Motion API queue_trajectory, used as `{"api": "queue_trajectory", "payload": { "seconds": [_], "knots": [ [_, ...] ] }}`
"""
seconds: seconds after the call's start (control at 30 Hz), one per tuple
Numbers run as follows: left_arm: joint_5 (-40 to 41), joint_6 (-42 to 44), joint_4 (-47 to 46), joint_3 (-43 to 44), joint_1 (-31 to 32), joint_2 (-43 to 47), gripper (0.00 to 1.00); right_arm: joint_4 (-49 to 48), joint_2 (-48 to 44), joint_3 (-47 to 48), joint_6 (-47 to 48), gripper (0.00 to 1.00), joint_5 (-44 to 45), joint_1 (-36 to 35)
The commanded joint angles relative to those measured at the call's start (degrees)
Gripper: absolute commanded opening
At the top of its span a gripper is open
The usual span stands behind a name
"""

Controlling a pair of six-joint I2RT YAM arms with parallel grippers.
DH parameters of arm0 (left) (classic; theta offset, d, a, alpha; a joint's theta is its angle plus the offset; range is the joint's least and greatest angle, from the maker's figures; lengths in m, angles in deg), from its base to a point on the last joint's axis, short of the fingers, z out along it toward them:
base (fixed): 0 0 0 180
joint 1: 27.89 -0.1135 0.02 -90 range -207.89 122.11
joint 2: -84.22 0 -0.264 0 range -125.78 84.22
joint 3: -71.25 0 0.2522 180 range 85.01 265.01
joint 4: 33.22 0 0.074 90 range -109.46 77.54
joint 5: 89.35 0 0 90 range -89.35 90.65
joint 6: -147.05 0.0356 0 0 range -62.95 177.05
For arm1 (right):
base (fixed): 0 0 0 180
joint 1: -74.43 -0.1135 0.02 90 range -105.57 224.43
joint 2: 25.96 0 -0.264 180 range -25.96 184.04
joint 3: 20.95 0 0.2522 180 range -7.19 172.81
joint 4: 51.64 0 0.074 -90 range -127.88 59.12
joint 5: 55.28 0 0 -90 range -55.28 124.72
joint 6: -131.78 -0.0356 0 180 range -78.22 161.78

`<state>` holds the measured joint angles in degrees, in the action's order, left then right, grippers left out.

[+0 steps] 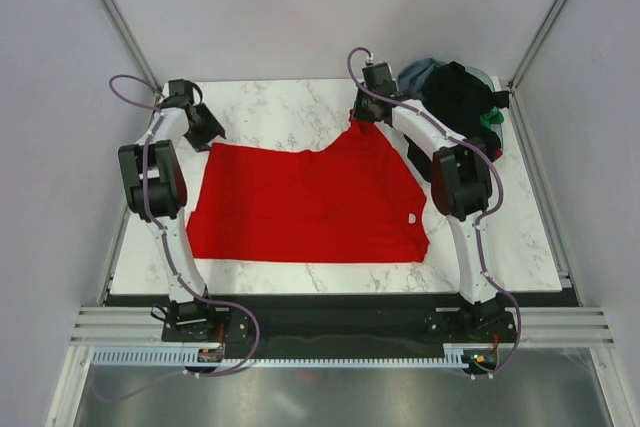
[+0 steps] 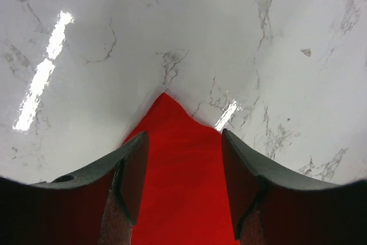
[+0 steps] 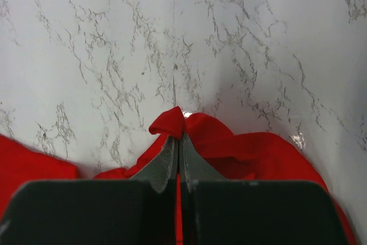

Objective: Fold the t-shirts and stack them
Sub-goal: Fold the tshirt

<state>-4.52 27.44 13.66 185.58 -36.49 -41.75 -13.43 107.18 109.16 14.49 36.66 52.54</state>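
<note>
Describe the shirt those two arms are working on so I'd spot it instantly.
Look at the white marble table. Spread across its middle lies the red t-shirt. It alone is bright red and laid out; the other shirts are mostly dark, bunched in the far right corner.

Same build both sides. White link shells on left arm (image 1: 170, 247) and right arm (image 1: 472, 252); bulky black joint housings between links. Thin purple-grey cable (image 1: 130, 76) loops along each arm, down to black base block (image 1: 195, 319). On left pincer (image 2: 183, 136), matte dark-grey fingers (image 2: 135, 162), broad, tapering to blunt tips. On right pincer (image 3: 179, 137), lighter grey wedge-shaped fingertips (image 3: 166, 162), squared black body behind them.
</note>
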Motion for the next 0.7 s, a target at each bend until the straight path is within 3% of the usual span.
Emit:
{"api": "queue_trajectory", "payload": {
  "seconds": [0.0,0.33,0.67],
  "knots": [
    [3.14,2.18,1.24,2.17,0.6,-1.03,0.6,-0.89,-4.29,-1.82,-0.05,0.0,-1.23,0.01],
    [7.54,2.1,3.96,5.59,1.13,-4.89,0.53,-0.98,-7.37,-9.91,0.31,0.0,-1.76,0.09],
    [6.84,1.83,6.42,7.8,1.57,-5.16,0.15,-0.89,-10.35,-13.35,1.18,0.0,-1.85,0.18]
  ]
}}
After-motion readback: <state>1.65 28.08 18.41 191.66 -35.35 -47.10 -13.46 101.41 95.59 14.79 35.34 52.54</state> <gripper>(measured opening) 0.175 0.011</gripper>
